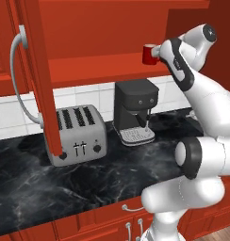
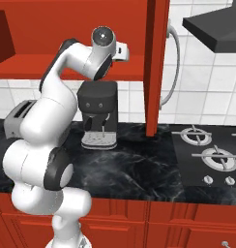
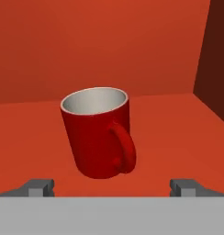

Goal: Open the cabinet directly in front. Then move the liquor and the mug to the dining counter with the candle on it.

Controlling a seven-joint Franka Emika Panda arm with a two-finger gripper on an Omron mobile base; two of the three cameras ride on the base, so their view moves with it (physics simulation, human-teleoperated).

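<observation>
In the left base view, the red wall-hung cabinet [image 1: 112, 33] with raised-panel doors is being shown with its doors swung open, one door edge with its long curved silver bar handle [image 1: 18, 80] hanging in front of the silver four-slot toaster [image 1: 79, 134]. The small glossy red cylindrical mug [image 1: 148, 53] is being seen on the red shelf, near its right end, and the two-finger gripper [image 1: 157, 52] of the white arm is being held just beside it. Below, a black espresso machine [image 1: 135, 110] is standing on the black marble wall counter [image 1: 51, 183].

In the right base view, the arm is being reached up to the shelf, above the espresso machine [image 2: 99, 114]; the other open door [image 2: 156, 68] is standing edge-on to the right, near the black gas hob [image 2: 209, 155]. The mug is being hidden here by the wrist.

In the hand view, the mug [image 3: 98, 133] is being framed upright, its handle [image 3: 124, 149] turned toward the camera and its pale inside visible. The finger tips [image 3: 40, 187] are being held fully spread, well apart on either side, with nothing gripped.

Risks are being judged as follows: with the handle facing the hand, a closing finger could be caught on it, so that the mug is turned or tipped; the glossy round wall could be let slip; on withdrawal, the mug or wrist could be knocked against the open door.
</observation>
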